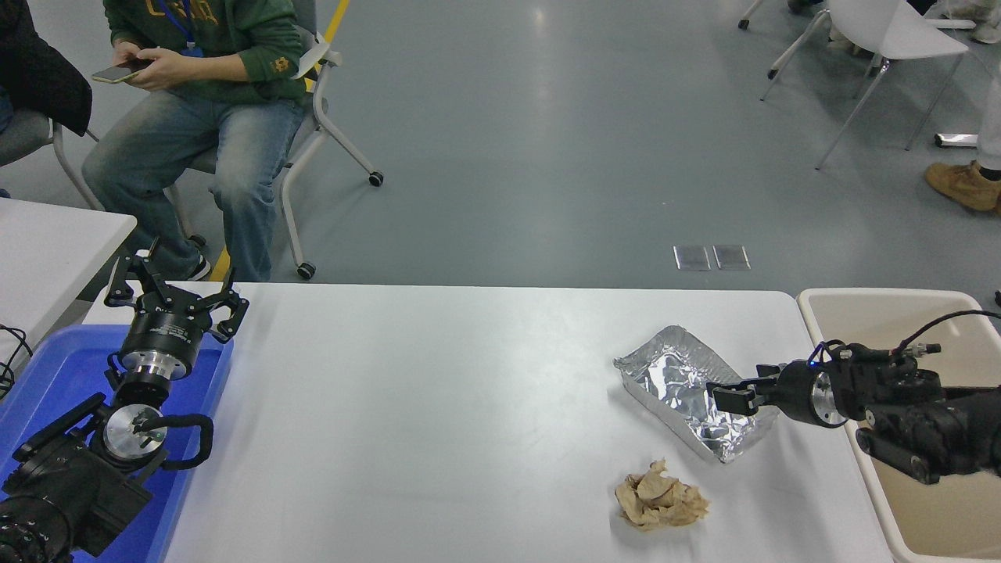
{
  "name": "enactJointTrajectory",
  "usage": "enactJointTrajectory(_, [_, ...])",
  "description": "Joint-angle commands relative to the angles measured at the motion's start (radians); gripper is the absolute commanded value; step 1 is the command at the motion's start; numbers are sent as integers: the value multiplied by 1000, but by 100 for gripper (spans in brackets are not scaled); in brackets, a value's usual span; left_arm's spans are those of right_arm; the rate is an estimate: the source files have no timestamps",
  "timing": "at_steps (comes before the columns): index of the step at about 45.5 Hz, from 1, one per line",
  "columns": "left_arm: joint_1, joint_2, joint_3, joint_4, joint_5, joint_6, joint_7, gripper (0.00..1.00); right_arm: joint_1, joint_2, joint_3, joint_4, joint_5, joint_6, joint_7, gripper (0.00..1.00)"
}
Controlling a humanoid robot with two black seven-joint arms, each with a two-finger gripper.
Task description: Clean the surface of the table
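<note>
Bench surface (438, 407), matte white, smooth, rounded at the corners, spans the middle of the head view and carries two pieces of litter on its right half. Item one: foil tray (692, 391), rectangular, thin crinkled aluminium with a rolled rim, shiny and dented, lying skewed. Item two: crumpled paper wad (661, 500), tan, soft and irregular, near the bench's front edge, apart from the tray. Right pincer (727, 395), black, reaches in from the right and hangs over the tray's near right rim with its fingers slightly parted; it has hold of nothing, though whether it touches the foil cannot be told. Left pincer (178, 301), spread wide and empty, is parked above the blue bin (47, 375) at the lower left. Beige tub (923, 516), smooth plastic, stands just beside the bench's right end. Handling note, as a judgement: the step is picking up the tray; pinch one rim wall squarely, gently, since thin foil buckles and slips, then lift clear before carrying it to the tub.
</note>
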Motion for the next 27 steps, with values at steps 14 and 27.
enactJointTrajectory(14, [-1,0,0,0,0,0,0,100,-62,59,-15,-114,67,-24,17,30])
enactJointTrajectory(27, [-1,-1,0,0,0,0,0,100,-61,59,-4,-133,69,-25,18,0])
